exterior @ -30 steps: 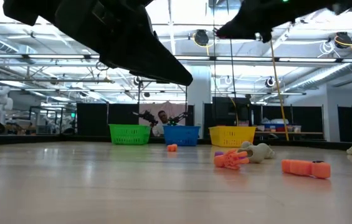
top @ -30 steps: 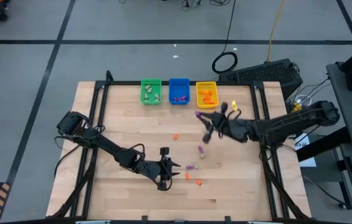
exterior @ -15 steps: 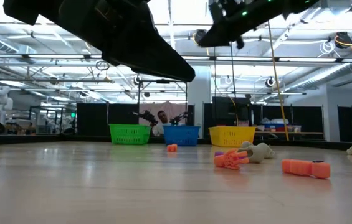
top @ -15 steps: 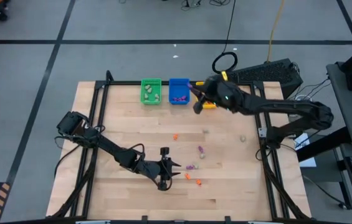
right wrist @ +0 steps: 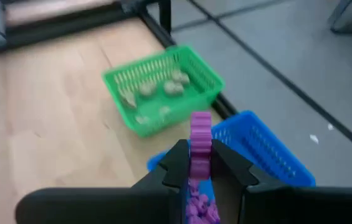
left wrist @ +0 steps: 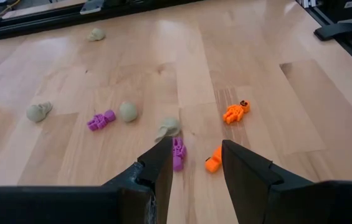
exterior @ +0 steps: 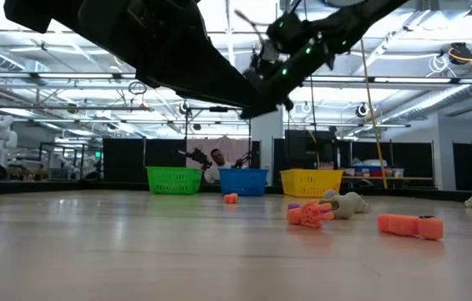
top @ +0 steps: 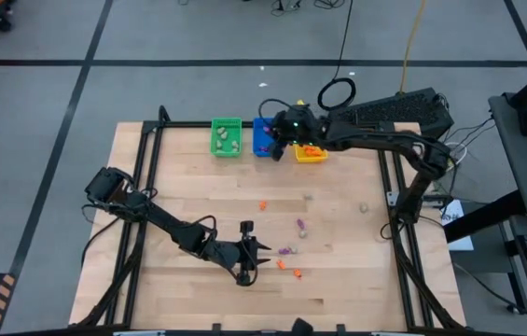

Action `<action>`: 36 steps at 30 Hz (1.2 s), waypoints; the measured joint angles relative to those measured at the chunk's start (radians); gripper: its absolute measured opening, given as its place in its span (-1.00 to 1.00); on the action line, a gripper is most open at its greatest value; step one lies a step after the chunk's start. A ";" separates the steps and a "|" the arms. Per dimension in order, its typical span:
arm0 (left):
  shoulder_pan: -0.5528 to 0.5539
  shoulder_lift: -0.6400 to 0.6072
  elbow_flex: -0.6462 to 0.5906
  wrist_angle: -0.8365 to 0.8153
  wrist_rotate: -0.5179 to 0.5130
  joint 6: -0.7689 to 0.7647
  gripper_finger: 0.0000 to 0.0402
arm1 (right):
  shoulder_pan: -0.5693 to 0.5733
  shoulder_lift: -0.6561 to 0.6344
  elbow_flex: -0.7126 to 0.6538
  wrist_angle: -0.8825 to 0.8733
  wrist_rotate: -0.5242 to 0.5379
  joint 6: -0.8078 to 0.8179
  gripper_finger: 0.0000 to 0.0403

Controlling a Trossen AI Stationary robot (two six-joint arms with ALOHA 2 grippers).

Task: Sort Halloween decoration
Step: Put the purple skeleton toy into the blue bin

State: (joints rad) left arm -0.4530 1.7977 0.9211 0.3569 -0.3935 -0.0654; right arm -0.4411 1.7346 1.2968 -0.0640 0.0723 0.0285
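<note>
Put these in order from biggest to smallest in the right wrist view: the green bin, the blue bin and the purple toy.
1. The green bin and the blue bin look about alike; the blue one is partly hidden and nearer the camera, so no ranking.
2. The purple toy, pinched in the right gripper, is clearly smallest.

Bright even overhead light, soft shadows, right wrist view blurred

right gripper (right wrist: pixel 199 163) clamped, left gripper (left wrist: pixel 194 163) parted
</note>
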 joint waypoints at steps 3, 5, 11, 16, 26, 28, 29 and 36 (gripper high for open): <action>-0.001 0.000 0.000 -0.001 0.000 0.000 -0.32 | -0.018 0.056 0.019 -0.033 0.000 -0.012 -0.81; -0.001 0.000 0.000 -0.002 0.000 0.000 -0.32 | -0.030 0.088 0.023 -0.042 0.000 -0.014 -0.81; -0.001 0.000 0.000 -0.007 0.000 0.000 -0.32 | -0.051 0.153 0.023 -0.074 0.000 -0.046 -0.81; -0.001 0.000 0.000 -0.007 0.000 0.000 -0.32 | -0.056 0.190 0.023 -0.081 0.000 -0.052 -0.81; -0.001 0.000 0.000 -0.007 0.000 -0.001 -0.32 | -0.064 0.192 0.023 -0.090 0.003 -0.052 -0.80; -0.001 0.000 0.000 -0.008 0.000 -0.001 -0.32 | -0.064 0.192 0.023 -0.091 0.003 -0.053 -0.75; -0.001 0.000 0.000 -0.008 0.000 -0.002 -0.32 | -0.064 0.192 0.023 -0.092 0.003 -0.056 -0.71; -0.001 0.000 0.000 -0.008 0.000 -0.004 -0.32 | -0.063 0.175 0.023 -0.127 0.003 -0.073 -0.26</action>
State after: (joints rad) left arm -0.4541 1.7981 0.9211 0.3492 -0.3937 -0.0692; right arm -0.5036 1.9096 1.3193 -0.1910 0.0757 -0.0442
